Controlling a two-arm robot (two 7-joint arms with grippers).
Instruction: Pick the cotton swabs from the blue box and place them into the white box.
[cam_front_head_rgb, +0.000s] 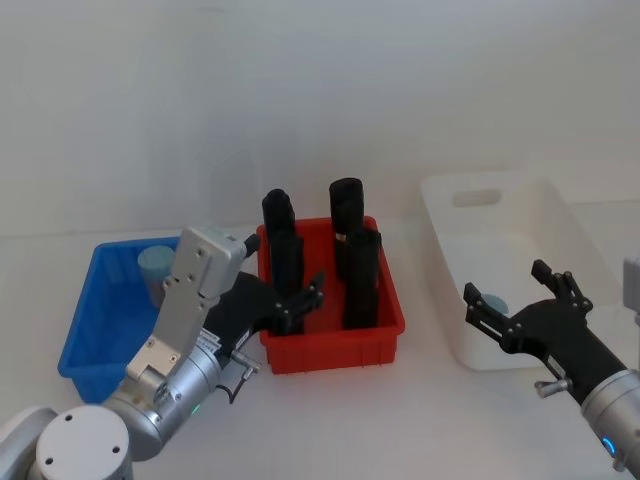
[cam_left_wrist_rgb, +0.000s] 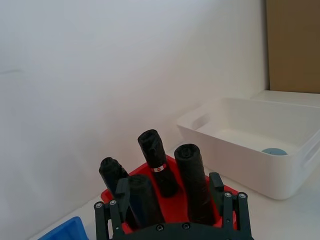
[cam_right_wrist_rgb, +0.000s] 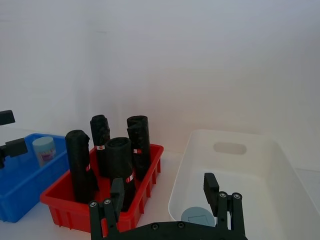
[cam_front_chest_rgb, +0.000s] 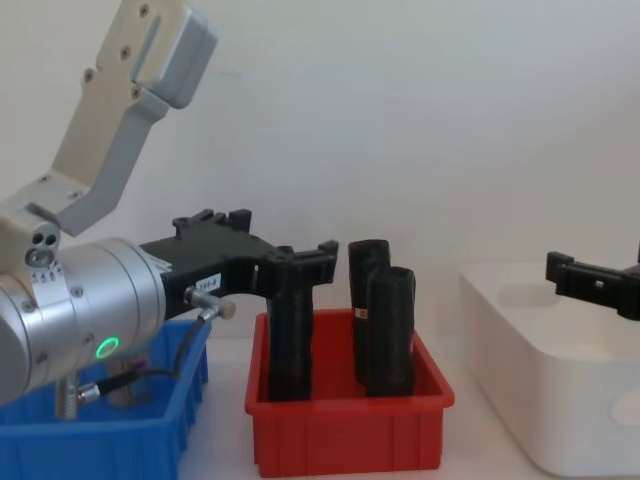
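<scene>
1. Blue box (cam_front_head_rgb: 85, 335): stands on the tabletop (cam_front_head_rgb: 420, 430), behind the left fingers on their wrist side. It holds one tub of cotton swabs (cam_front_head_rgb: 155, 264) at its far end, well apart from the fingertips.
2. Left gripper (cam_front_head_rgb: 305, 300): fingers released and empty, over the near corner of the red bin (cam_front_head_rgb: 335, 350), tips aimed at the black rolls (cam_front_head_rgb: 360, 280) and away from the tub. Likely risk: turning back toward the blue box sweeps a finger into the nearest roll or catches the bin's rim, tipping the rolls.
3. White box (cam_front_head_rgb: 455, 345): lies under and ahead of the right fingers. A second tub (cam_right_wrist_rgb: 199, 217) sits inside, just below and between them.
4. Right gripper (cam_front_head_rgb: 505, 285): fingers released and empty, over the near wall of the white box. Likely risk: lowering here nudges the second tub or strikes the wall.
5. View notes:
   - The right wrist view takes in both tubs at once, one in each box.
   - The left wrist view gives the second tub but just a corner of the blue box.
   - In the chest view the left arm hides part of the blue box's interior, yet it shows the left fingers level with the roll tops. Whether they touch the nearest roll cannot be told.
</scene>
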